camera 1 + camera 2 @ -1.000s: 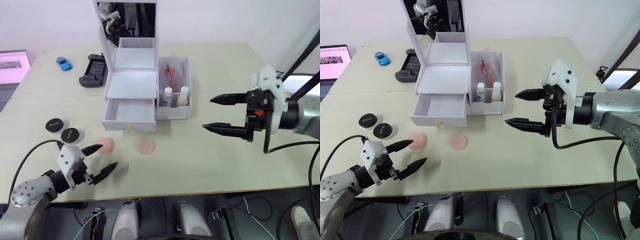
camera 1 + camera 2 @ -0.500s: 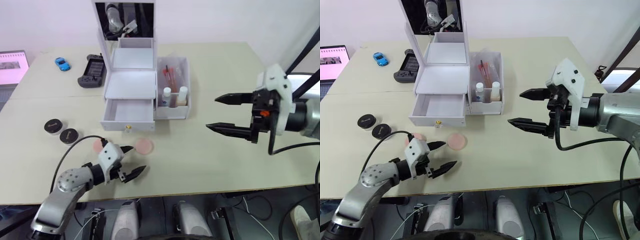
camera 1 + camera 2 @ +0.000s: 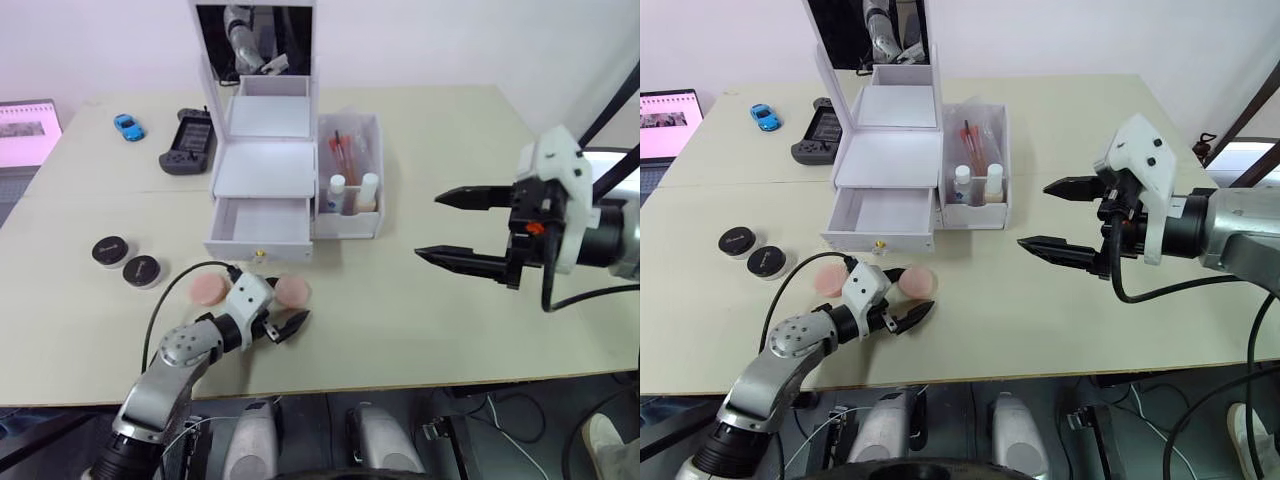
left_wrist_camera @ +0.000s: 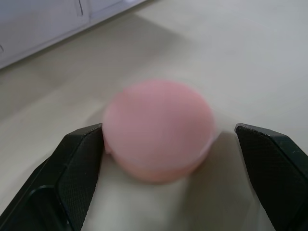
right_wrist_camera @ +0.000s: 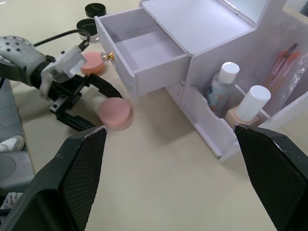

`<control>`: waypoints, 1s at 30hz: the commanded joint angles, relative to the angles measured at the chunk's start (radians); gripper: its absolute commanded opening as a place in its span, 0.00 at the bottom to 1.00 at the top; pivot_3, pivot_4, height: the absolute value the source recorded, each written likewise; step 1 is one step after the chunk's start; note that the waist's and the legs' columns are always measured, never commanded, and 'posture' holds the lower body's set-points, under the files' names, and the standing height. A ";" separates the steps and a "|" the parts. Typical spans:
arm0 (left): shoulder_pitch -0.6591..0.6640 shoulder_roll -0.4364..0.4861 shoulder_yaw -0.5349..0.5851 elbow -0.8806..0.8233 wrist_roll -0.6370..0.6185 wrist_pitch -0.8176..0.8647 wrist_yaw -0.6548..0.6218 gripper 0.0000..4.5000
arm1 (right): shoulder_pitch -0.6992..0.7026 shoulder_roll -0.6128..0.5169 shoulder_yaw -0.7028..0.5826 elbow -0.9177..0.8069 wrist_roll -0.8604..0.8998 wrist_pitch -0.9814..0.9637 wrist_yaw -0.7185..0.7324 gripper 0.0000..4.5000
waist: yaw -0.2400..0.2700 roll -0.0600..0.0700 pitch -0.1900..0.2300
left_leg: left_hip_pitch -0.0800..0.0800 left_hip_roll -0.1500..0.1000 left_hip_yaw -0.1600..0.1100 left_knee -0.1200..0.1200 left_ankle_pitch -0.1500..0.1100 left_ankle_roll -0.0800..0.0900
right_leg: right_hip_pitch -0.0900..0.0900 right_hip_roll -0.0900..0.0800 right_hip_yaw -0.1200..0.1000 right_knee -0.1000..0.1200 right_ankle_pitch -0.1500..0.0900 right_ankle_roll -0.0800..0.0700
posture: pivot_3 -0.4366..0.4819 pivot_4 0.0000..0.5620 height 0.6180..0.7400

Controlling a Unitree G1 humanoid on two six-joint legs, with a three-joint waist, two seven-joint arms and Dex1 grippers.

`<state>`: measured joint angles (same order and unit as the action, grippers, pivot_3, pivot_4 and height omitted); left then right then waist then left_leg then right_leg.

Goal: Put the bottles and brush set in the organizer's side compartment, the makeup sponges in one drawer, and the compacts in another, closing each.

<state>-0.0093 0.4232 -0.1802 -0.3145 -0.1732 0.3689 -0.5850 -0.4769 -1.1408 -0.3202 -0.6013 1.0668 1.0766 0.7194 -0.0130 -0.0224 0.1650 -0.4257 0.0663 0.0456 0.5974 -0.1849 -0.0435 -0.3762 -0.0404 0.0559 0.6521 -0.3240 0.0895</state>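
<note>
Left wrist view: my left fingers (image 4: 82,168) spread wide around a makeup sponge (image 4: 159,129), holding nothing.
Contact: one pad seemingly touching.
Advice: centre, close gently.
Right fingers (image 3: 462,228): open, empty.

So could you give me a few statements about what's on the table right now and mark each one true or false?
1. The organizer's lower drawer is pulled open and has nothing in it. True.
2. Both bottles are lying on the table. False: they stand in the side compartment, with the brush set behind them.
3. The left gripper is open around a makeup sponge. True.
4. The right gripper is shut on a compact. False: it is open and holds nothing.
5. Both compacts are inside a drawer. False: they sit on the table, left of the organizer.
</note>
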 commanded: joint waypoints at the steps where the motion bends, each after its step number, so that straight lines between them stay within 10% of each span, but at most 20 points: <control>1: -0.019 -0.020 -0.008 -0.016 0.020 0.001 0.028 1.00 | -0.026 -0.025 -0.026 -0.006 0.017 0.001 -0.008 1.00 | 0.000 0.000 0.000 | 0.000 0.000 0.000 0.000 0.000 0.000 | 0.000 0.000 0.000 0.000 0.000 0.000 | 0.48 0.27 1.00; 3: -0.028 -0.030 -0.012 -0.018 0.022 0.011 0.036 1.00 | -0.028 -0.029 -0.025 -0.003 0.020 0.001 -0.009 1.00 | 0.000 0.000 0.000 | 0.000 0.000 0.000 0.000 0.000 0.000 | 0.000 0.000 0.000 0.000 0.000 0.000 | 0.48 0.27 1.00; 9: -0.047 -0.054 -0.021 -0.025 0.025 0.033 0.051 0.59 | -0.035 -0.032 -0.014 0.004 0.020 -0.005 -0.009 1.00 | 0.000 0.000 0.000 | 0.000 0.000 0.000 0.000 0.000 0.000 | 0.000 0.000 0.000 0.000 0.000 0.000 | 0.48 0.27 1.00; 23: 0.038 0.153 0.144 -0.202 -0.199 0.030 -0.198 0.59 | -0.079 0.010 0.091 0.060 -0.051 -0.085 0.064 1.00 | -0.001 0.000 0.000 | 0.000 0.000 0.000 0.000 0.000 0.000 | 0.000 0.000 0.000 0.000 -0.001 -0.002 | 0.48 0.27 1.00; 30: -0.045 0.296 0.276 -0.376 -0.585 0.175 -0.357 0.59 | -0.098 0.029 0.123 0.078 -0.083 -0.106 0.089 1.00 | 0.001 0.000 0.000 | 0.000 0.001 0.000 0.000 0.000 0.000 | 0.000 -0.002 0.000 0.000 -0.001 -0.002 | 0.48 0.27 1.00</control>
<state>-0.0096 0.7062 0.0429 -0.6375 -0.6488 0.5015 -0.9394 -0.5498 -1.1173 -0.1821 -0.5234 0.9922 0.9929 0.8005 -0.0123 -0.0222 0.1652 -0.4257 0.0668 0.0456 0.5974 -0.1849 -0.0435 -0.3760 -0.0419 0.0552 0.6520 -0.3252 0.0873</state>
